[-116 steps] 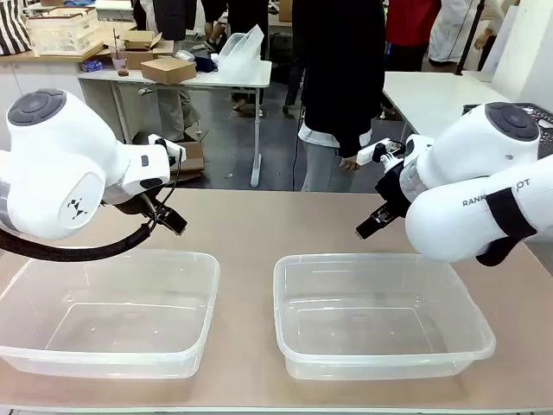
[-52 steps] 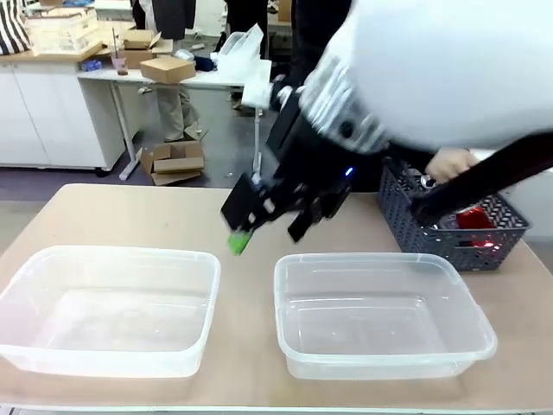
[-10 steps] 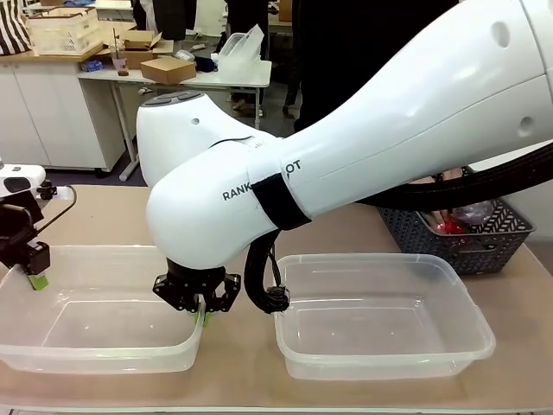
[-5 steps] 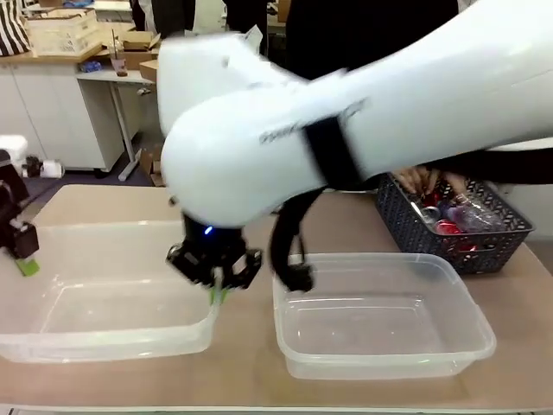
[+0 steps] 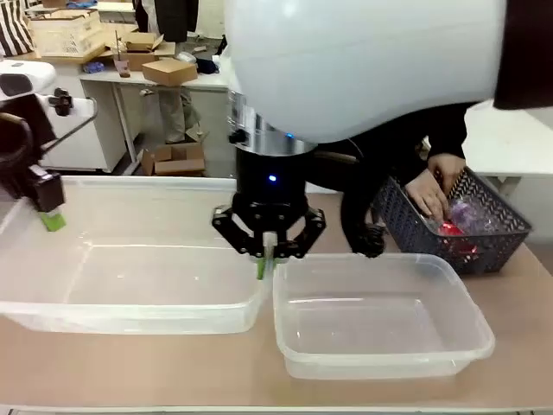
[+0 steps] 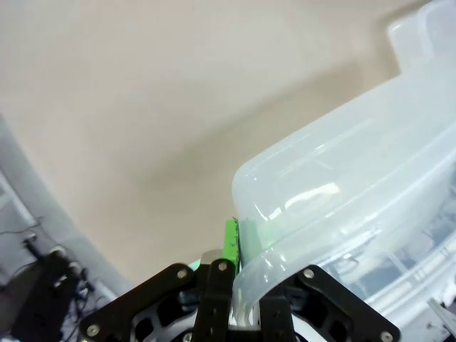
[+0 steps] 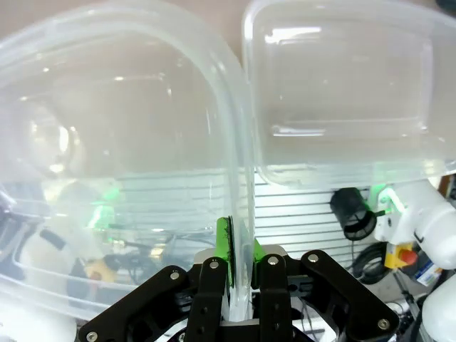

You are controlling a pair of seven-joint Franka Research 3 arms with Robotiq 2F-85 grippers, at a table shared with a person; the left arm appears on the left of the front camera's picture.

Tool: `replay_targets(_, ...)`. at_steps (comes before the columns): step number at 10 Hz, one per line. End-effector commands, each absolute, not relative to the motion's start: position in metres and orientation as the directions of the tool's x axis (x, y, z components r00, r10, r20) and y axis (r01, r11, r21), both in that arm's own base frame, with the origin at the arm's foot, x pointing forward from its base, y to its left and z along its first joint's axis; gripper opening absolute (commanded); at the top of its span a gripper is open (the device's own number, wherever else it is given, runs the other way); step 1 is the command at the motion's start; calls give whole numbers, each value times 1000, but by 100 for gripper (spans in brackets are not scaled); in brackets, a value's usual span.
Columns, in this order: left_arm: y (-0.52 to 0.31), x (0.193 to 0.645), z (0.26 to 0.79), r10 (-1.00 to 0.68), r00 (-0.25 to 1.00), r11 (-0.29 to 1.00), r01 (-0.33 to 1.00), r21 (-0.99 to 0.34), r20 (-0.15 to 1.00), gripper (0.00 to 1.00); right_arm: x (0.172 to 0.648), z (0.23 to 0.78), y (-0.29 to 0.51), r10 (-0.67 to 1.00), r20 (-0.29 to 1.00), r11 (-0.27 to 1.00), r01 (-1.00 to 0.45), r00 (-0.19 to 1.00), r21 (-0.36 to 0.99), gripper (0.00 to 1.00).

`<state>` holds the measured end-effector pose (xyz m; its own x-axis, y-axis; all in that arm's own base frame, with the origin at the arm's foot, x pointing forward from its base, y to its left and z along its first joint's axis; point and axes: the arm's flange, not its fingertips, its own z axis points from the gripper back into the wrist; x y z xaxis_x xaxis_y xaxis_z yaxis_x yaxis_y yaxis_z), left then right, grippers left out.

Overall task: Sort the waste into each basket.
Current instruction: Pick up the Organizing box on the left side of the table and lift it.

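The waste, small red-and-silver drink cans (image 5: 449, 229) and what looks like a crumpled clear plastic bottle (image 5: 473, 212), all lies in the dark grey slotted plastic basket (image 5: 406, 226) at the far right of the table. A person's hand (image 5: 429, 192) reaches into that basket among the pieces. None of it sits in either sorting container, so the sorting itself has not begun.

The right tub (image 5: 389, 258), a shallow see-through rectangular plastic container with a rolled rim, rests flat on the tan wooden table (image 5: 242, 367) just in front of the grey basket and has nothing in it. The left tub (image 5: 130, 183), its see-through twin, is also without contents and is gripped at both ends. It seems to be raised and tipped a little off the tabletop, though its clear walls make the underside hard to read.

The left gripper (image 5: 50, 220) is clamped on the left tub's rim at its left end. In the left wrist view the black fingers and green pads pinch the rolled edge between them. The right gripper (image 5: 262, 264), reaching across the middle, is clamped in the same way on the end of the left tub nearest the right tub, with the thin plastic wall running straight up between its pads in the right wrist view.

As I judge it, the work so far is only arranging the containers. Left to do: set the left tub down, let go of it, and then move every can and bottle out of the grey basket, one kind to each tub.
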<state>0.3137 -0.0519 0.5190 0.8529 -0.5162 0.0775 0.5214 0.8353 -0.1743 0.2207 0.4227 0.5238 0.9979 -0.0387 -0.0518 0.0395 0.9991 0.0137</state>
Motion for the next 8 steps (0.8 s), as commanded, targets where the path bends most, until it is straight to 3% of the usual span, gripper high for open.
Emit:
replay_targets(1,-31,313,496,-501,864,843,500,-198,47,0,230,506,434,-53,-68,998,54,996,16,0)
replay_targets(3,-31,313,496,-501,864,843,500,-198,47,0,230,506,434,-53,-68,998,54,996,16,0)
replay_targets(4,-31,313,496,-501,864,843,500,-198,47,0,221,512,433,-34,-59,999,35,998,16,6)
replay_targets(5,-36,316,496,-469,882,861,468,-198,47,5,232,507,410,-28,-101,998,33,995,56,6)
replay_targets(6,-57,320,497,-440,898,870,430,-242,17,5,238,507,381,-48,-106,995,57,993,82,6)
replay_targets(8,-99,327,505,-578,816,753,533,-385,1,5,244,501,323,-87,-101,995,92,991,43,6)
